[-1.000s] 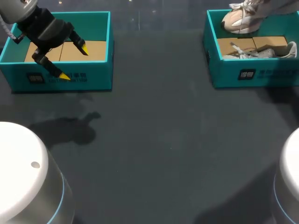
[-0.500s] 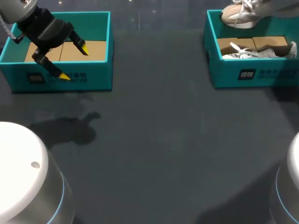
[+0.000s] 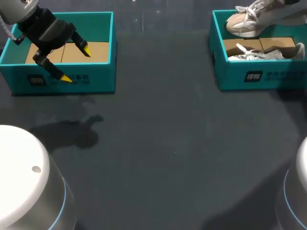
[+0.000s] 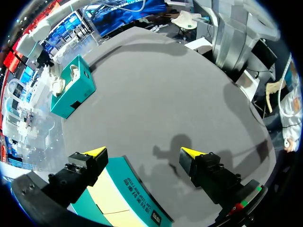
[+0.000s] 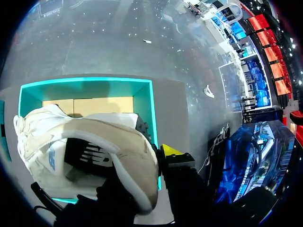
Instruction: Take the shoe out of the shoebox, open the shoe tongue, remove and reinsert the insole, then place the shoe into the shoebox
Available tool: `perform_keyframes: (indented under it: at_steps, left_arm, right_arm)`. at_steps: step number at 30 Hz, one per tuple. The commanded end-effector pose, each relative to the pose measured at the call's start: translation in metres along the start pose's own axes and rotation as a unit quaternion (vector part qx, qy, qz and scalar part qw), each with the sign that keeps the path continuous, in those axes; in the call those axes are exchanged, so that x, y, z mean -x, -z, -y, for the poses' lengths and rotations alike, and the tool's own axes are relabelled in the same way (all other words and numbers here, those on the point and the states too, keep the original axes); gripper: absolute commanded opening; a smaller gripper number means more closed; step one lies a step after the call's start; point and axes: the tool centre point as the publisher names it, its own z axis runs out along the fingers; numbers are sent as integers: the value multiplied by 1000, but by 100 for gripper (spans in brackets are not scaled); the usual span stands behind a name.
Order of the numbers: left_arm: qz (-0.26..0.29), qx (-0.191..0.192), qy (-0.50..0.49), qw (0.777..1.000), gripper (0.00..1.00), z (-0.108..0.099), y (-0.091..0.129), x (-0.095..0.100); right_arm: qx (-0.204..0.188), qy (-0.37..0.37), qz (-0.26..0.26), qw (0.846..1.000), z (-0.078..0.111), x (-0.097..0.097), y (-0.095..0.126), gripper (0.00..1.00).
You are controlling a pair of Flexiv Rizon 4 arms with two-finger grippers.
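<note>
Dark grey table [image 3: 168, 143]. Right end effector [image 5: 156, 158] clamped on cream lace-up sneaker [image 3: 254, 19], which hangs just above teal cardboard shoebox [image 3: 259, 76] beneath it. Long axis points toe-first toward left end effector [image 3: 75, 63], whose fingers are apart, empty, well apart from sneaker. Right arm nearer; judged mid lowering-in.

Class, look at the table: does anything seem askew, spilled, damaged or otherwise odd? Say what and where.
Nothing damaged or spilled. The second shoe seems to lie on its side in the right shoebox, laces sprawled loose, while the held shoe hangs tilted above that box's far end.
</note>
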Motion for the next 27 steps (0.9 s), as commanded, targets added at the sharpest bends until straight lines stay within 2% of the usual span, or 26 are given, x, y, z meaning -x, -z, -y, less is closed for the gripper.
perform_keyframes:
  at_steps: [1,15,27]
  left_arm:
    - [-1,1,0,1000,100,0,0,0]
    - [-1,1,0,1000,100,0,0,0]
    - [-1,1,0,1000,100,0,0,0]
  right_arm:
    - [-9,-1,0,1000,-8,-4,-7,0]
    - [-18,-12,11,1000,-11,-16,-30,0]
    - [-4,-18,-2,1000,-7,-28,-50,0]
